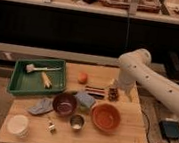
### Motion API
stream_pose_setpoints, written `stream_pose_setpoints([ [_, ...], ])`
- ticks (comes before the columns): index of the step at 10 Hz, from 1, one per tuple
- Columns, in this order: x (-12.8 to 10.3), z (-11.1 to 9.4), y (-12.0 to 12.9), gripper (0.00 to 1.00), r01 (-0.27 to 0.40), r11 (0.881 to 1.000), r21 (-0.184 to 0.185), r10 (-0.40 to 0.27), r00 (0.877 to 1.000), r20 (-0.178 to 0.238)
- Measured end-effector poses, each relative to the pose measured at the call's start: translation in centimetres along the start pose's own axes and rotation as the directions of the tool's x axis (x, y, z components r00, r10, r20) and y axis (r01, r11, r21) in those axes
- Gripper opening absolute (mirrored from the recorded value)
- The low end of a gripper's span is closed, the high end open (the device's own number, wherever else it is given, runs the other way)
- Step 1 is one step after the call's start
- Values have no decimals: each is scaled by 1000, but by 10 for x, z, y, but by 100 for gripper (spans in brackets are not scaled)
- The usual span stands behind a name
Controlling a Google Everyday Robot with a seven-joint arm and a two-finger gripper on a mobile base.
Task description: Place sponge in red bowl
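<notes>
The sponge (pixel 85 100) is a blue-grey block lying on the wooden table (pixel 123 142) between a purple bowl (pixel 65 104) and the red bowl (pixel 106 117), touching or nearly touching the red bowl's left rim. The red bowl stands upright and holds nothing. My white arm comes in from the right. My gripper (pixel 122 91) hangs at the table's back right, just beside a small brown object (pixel 113 93). It is behind and slightly right of the red bowl, and well to the right of and behind the sponge.
A green tray (pixel 18 83) with a brush and a yellow item sits at the back left. An orange fruit (pixel 83 77), a dark bar (pixel 94 91), a grey cloth (pixel 41 106), a metal cup (pixel 77 122), a small bottle (pixel 51 126) and a white container (pixel 18 125) share the table.
</notes>
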Motion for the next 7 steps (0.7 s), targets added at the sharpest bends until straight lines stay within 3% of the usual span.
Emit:
stream_pose_setpoints([
  [2,-9,-3,-11,80,105,994,-21,-105,994,-11],
  [5,-10,-4,-11,80,115,993,-20,-115,993,-12],
  [6,-9,-6,-14,80,141,990,-18,-142,990,-15],
  [7,-11,-8,-26,80,213,977,-18,-213,977,-10],
])
